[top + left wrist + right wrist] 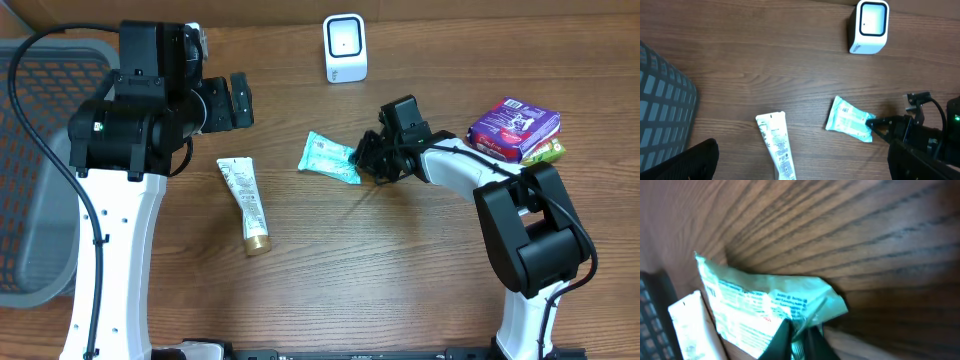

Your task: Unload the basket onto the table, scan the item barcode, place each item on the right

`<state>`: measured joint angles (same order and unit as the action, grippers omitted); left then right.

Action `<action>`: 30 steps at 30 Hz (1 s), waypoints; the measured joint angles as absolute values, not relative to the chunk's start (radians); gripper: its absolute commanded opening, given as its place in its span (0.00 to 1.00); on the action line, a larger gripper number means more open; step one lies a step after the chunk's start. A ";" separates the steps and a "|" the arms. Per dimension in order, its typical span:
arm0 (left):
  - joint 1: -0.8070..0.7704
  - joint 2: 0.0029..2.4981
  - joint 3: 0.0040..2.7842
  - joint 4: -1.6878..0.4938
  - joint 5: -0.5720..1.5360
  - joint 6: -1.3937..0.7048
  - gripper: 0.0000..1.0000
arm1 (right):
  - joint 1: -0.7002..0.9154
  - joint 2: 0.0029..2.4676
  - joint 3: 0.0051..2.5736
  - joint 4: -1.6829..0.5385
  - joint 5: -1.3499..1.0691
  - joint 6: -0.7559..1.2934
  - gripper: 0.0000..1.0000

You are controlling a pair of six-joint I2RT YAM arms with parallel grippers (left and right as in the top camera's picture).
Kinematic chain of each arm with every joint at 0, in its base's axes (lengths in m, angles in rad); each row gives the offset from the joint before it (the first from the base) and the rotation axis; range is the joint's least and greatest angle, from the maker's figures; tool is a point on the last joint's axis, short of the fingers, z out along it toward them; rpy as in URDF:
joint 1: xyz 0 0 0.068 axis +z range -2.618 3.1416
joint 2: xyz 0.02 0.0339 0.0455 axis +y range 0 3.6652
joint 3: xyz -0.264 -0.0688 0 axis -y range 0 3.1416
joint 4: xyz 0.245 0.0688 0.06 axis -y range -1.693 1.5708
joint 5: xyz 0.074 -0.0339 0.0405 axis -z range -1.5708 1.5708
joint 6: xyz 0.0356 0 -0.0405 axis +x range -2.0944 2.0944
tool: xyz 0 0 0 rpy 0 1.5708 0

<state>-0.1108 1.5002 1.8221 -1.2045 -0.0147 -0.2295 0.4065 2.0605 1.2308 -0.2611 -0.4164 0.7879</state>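
the left arm (120,130) stands closest to the overhead lens, at 9 to 10 o'clock on the table (400,290), its left gripper (228,103) spread wide and holding nothing. the right gripper (365,158), reaching in from 3 o'clock, is pinched closed on the right-hand edge of the teal packet (328,157), which lies flat just beyond the table's centre. the step in hand looks like the pickup: grip made, packet not yet lifted. next it would need raising and carrying toward the white scanner (345,47) at 12 o'clock, barcode face turned to its window; which face carries the code i cannot tell. around it: a grey basket (30,200) at 9 o'clock, a purple pack (513,128) at 2 o'clock, a white tube (245,203) at 8 o'clock of the packet. nothing lies between packet and scanner
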 measured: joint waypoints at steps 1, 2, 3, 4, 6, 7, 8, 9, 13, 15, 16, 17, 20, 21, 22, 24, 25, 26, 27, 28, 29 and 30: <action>-0.111 1.500 1.822 -1.205 -0.015 -0.229 1.00 | 0.406 2.061 1.231 -0.256 -0.422 0.785 0.04; -0.111 1.500 1.822 -1.205 -0.015 -0.229 1.00 | 0.406 2.061 1.230 -0.254 -0.431 0.780 0.04; -0.111 1.500 1.822 -1.205 -0.015 -0.229 0.99 | 0.405 2.061 1.230 -0.250 -0.444 0.767 0.04; -0.111 1.500 1.822 -1.205 -0.015 -0.229 1.00 | 0.404 2.061 1.230 -0.247 -0.458 0.749 0.04; -0.111 1.500 1.822 -1.205 -0.015 -0.229 1.00 | 0.399 2.061 1.231 -0.257 -0.503 0.691 0.04; -0.111 1.500 1.822 -1.205 -0.015 -0.229 1.00 | 0.396 2.061 1.232 -0.269 -0.532 0.657 0.04; -0.111 1.500 1.822 -1.205 -0.015 -0.229 0.99 | 0.392 2.060 1.233 -0.282 -0.561 0.625 0.04; -0.111 1.500 1.822 -1.205 -0.014 -0.229 1.00 | 0.385 2.059 1.241 -0.318 -0.598 0.573 0.04; -0.111 1.500 1.822 -1.205 -0.015 -0.229 1.00 | 0.344 2.013 1.276 -0.505 -0.665 0.410 0.04; -0.111 1.500 1.822 -1.205 -0.015 -0.229 1.00 | 0.308 1.963 1.296 -0.587 -0.664 0.331 0.04; -0.111 1.500 1.822 -1.205 -0.015 -0.229 1.00 | 0.293 1.942 1.302 -0.604 -0.660 0.303 0.04; -0.111 1.500 1.822 -1.205 -0.014 -0.229 1.00 | 0.269 1.914 1.315 -0.632 -0.640 0.270 0.04; -0.111 1.500 1.822 -1.205 -0.015 -0.229 0.99 | 0.221 1.880 1.339 -0.678 -0.567 0.205 0.04; -0.111 1.500 1.822 -1.205 -0.015 -0.229 0.99 | 0.211 1.880 1.342 -0.692 -0.540 0.184 0.04; -0.111 1.500 1.822 -1.205 -0.015 -0.229 1.00 | 0.204 1.880 1.342 -0.706 -0.509 0.166 0.04; -0.111 1.500 1.822 -1.205 -0.015 -0.229 1.00 | 0.203 1.882 1.341 -0.728 -0.456 0.139 0.08; -0.111 1.500 1.822 -1.205 -0.015 -0.229 1.00 | 0.205 1.882 1.341 -0.733 -0.429 0.129 0.24; -0.111 1.500 1.822 -1.205 -0.015 -0.229 1.00 | 0.206 1.882 1.341 -0.736 -0.403 0.115 0.49; -0.111 1.500 1.822 -1.205 -0.015 -0.229 1.00 | 0.207 1.882 1.341 -0.737 -0.390 0.104 0.65; -0.111 1.500 1.822 -1.205 -0.015 -0.229 1.00 | 0.210 1.882 1.341 -0.741 -0.376 0.081 0.77; -0.111 1.500 1.822 -1.205 -0.015 -0.229 0.99 | 0.210 1.882 1.341 -0.744 -0.367 0.051 0.81; -0.111 1.500 1.822 -1.205 -0.015 -0.229 1.00 | 0.210 1.882 1.341 -0.744 -0.362 0.030 0.83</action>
